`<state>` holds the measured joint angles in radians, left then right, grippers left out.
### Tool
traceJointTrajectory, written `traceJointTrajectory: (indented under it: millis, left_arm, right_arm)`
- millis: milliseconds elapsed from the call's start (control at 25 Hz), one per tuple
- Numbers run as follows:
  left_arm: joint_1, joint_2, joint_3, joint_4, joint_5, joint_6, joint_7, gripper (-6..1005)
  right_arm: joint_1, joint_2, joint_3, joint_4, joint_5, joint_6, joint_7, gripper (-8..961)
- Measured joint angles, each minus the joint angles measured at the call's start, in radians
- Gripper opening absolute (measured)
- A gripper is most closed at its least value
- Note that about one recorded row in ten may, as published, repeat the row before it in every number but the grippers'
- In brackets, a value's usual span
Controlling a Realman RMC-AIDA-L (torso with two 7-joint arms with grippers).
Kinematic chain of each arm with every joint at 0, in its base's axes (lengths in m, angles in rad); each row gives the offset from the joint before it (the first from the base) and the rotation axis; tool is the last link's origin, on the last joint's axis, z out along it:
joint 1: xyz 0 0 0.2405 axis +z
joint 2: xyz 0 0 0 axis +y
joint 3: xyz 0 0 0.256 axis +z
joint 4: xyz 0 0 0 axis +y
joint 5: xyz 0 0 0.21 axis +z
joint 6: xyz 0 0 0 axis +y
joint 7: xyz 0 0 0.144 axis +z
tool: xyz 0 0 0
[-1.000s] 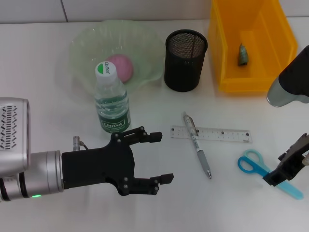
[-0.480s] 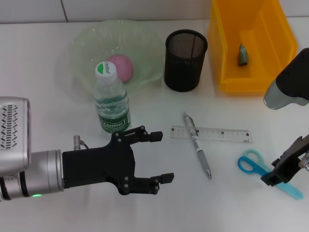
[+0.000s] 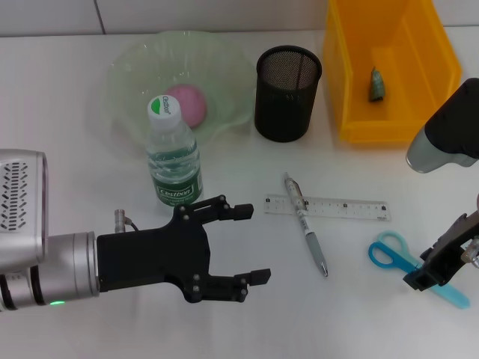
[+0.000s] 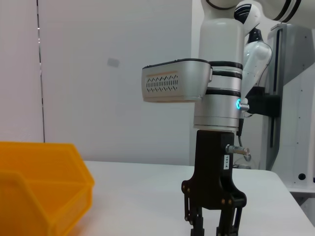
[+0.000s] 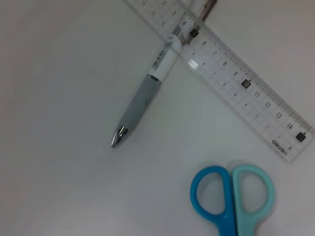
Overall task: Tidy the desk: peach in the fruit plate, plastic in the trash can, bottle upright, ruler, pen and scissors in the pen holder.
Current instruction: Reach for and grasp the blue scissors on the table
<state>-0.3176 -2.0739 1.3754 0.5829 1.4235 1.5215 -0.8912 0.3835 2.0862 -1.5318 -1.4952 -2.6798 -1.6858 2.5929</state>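
Observation:
The pink peach (image 3: 185,103) lies in the pale green fruit plate (image 3: 224,67). In front of the plate the bottle (image 3: 174,153) stands upright. A black mesh pen holder (image 3: 288,93) stands at the back centre. The crumpled plastic (image 3: 376,84) lies in the yellow trash can (image 3: 352,90). The clear ruler (image 3: 344,208) lies flat with the pen (image 3: 307,228) across its left end. My right gripper (image 3: 440,263) hangs open over the blades of the blue scissors (image 3: 389,253), whose handles (image 5: 231,196) show in the right wrist view. My left gripper (image 3: 253,244) is open and holds nothing, in front of the bottle.
In the right wrist view the ruler (image 5: 231,73) and the pen (image 5: 142,98) lie just beyond the scissors. The left wrist view shows the right arm (image 4: 216,98) pointing straight down and a corner of the trash can (image 4: 39,187).
My right gripper has sunk slightly lower over the scissors and drifted a little toward the table's front. The left arm and the objects have not moved.

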Motion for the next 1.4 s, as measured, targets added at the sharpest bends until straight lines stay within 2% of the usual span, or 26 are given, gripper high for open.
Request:
traceJointTrajectory:
  millis: [1200, 1400]
  left_arm:
    - [-0.003, 0.000, 0.001, 0.000, 0.000, 0.006, 0.000, 873]
    - [-0.003, 0.000, 0.001, 0.000, 0.000, 0.007, 0.000, 873]
  right_arm:
    - [0.000, -0.003, -0.013, 0.013, -0.012, 0.012, -0.010, 390]
    - [0.000, -0.003, -0.032, 0.014, -0.022, 0.013, -0.010, 342]
